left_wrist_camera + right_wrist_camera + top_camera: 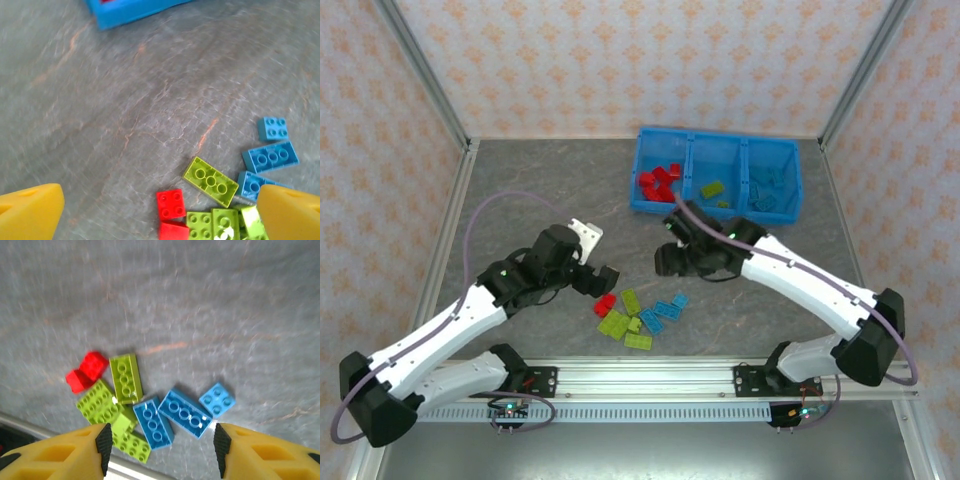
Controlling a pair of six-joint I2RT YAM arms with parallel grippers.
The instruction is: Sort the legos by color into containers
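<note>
Grey marbled tabletop (540, 180); floral-patterned walls (620, 60); aluminium rail (650, 375) along near edge.

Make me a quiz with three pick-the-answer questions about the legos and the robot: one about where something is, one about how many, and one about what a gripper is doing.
1. Which compartment of the bin holds the red bricks?
A) left
B) middle
C) right

2. How many blue bricks lie loose on the table?
A) one
B) three
C) six

3. How is the left gripper?
A) shut on a red brick
B) shut on a green brick
C) open, holding nothing

Answers:
1 A: in the top view the red ones sit in the left compartment.
2 B: the right wrist view shows three in the loose pile.
3 C: its jaws stand wide apart with nothing gripped between them.
</note>
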